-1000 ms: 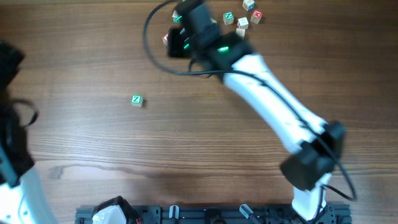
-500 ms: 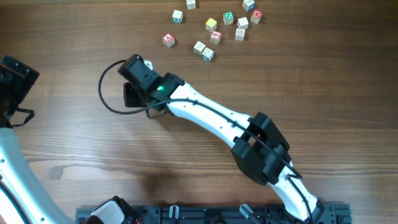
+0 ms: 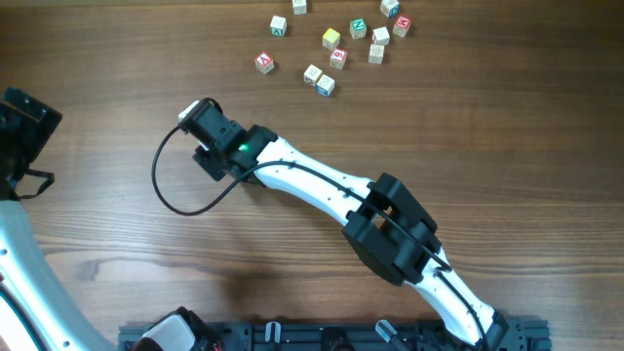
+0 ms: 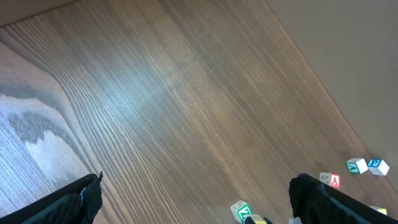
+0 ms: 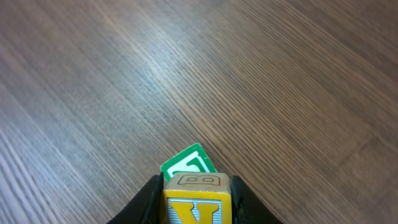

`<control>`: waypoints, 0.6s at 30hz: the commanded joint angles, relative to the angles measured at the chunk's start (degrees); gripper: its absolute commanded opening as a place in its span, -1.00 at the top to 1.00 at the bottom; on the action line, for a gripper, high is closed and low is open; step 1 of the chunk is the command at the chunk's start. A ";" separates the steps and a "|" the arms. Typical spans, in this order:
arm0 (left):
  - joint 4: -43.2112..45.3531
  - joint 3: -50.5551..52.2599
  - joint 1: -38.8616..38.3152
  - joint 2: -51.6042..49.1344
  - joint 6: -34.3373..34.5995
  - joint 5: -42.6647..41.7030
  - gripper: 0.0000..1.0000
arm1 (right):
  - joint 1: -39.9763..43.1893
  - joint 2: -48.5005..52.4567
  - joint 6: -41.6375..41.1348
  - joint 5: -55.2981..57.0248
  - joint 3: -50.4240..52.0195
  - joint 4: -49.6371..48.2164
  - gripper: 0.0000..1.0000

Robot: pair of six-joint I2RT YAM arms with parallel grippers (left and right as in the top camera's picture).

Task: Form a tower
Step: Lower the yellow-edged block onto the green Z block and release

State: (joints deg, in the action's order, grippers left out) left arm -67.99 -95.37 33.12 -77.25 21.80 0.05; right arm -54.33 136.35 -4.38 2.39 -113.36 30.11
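My right gripper [image 5: 197,200] is shut on a wooden cube with a yellow letter face [image 5: 197,208]. A green-marked cube [image 5: 188,164] lies on the table just beyond and below it, partly hidden by the held cube. I cannot tell whether the two cubes touch. From overhead, the right gripper [image 3: 209,154] covers both cubes at centre left. In the left wrist view the green cube [image 4: 239,210] shows at the bottom edge with the held cube's corner over it. My left gripper [image 4: 199,205] is open and holds nothing. The tower is out of view.
Several loose letter cubes [image 3: 331,39] lie scattered at the far edge of the table; a red-lettered cube [image 4: 334,180] and two more show in the left wrist view. The left arm [image 3: 21,127] stands at the left edge. The right arm's cable [image 3: 166,190] loops left of it.
The right arm has swung from the loose cubes at the far edge down to the green cube at centre left, and in the last half second shifted slightly left. The left arm has come down.
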 commanded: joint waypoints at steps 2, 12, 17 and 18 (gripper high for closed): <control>0.00 -0.22 0.33 0.74 0.59 -0.68 -1.00 | -0.09 1.18 9.92 -2.69 -0.15 -0.94 0.46; 0.04 -0.22 0.33 0.74 0.61 -0.68 -1.00 | -0.07 4.04 13.86 -2.23 -0.15 -3.56 0.29; 0.02 -0.22 0.33 0.72 0.59 -0.68 -1.00 | 0.20 4.02 13.86 -2.01 -0.17 -4.07 -0.75; 0.02 -0.22 0.33 0.72 0.59 -0.68 -1.00 | 0.20 4.02 13.86 -2.01 -0.31 -4.04 -0.97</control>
State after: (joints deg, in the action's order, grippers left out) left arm -67.99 -95.37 33.12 -77.25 21.80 0.05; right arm -54.33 138.98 9.10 0.89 -113.36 26.44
